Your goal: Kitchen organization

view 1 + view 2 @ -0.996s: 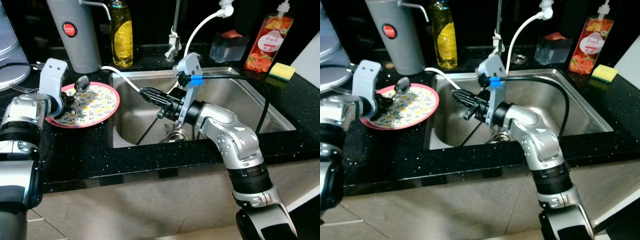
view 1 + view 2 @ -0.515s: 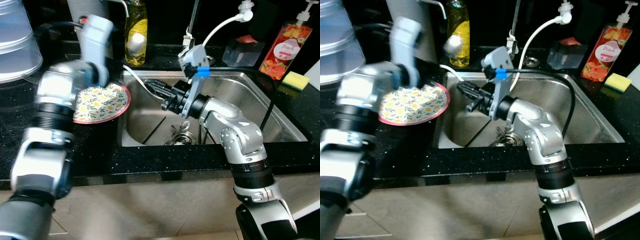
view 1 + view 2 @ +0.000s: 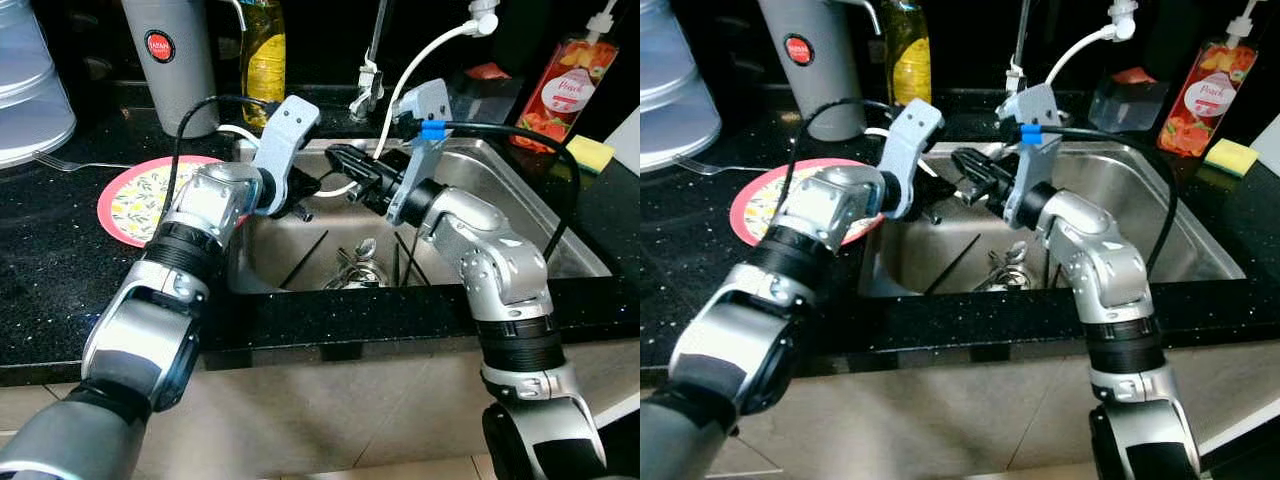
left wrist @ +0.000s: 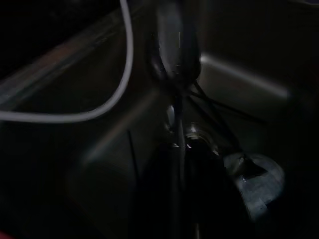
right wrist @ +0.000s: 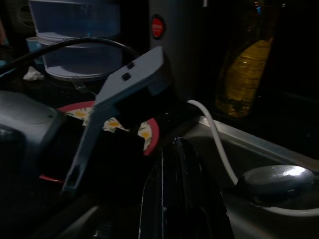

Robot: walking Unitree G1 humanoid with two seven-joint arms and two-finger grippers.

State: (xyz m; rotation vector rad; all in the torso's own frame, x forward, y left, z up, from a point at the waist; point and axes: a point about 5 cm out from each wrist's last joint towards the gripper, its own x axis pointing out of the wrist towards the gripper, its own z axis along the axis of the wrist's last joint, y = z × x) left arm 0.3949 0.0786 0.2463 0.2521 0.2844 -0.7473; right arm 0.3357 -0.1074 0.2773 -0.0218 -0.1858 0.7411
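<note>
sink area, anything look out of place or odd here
A white hose loops from the tap area down across the sink rim, between the left gripper and right gripper. A fork lies loose on the counter behind the floral plate.

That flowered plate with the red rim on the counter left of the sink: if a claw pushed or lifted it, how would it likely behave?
The plate lies flat and shallow on the glossy black counter, so a push would probably slide it, not tip it. Its low rim offers little to pinch, so a lift may slip. It looks rigid; whether ceramic or melamine cannot be told, so treat it as breakable.
</note>
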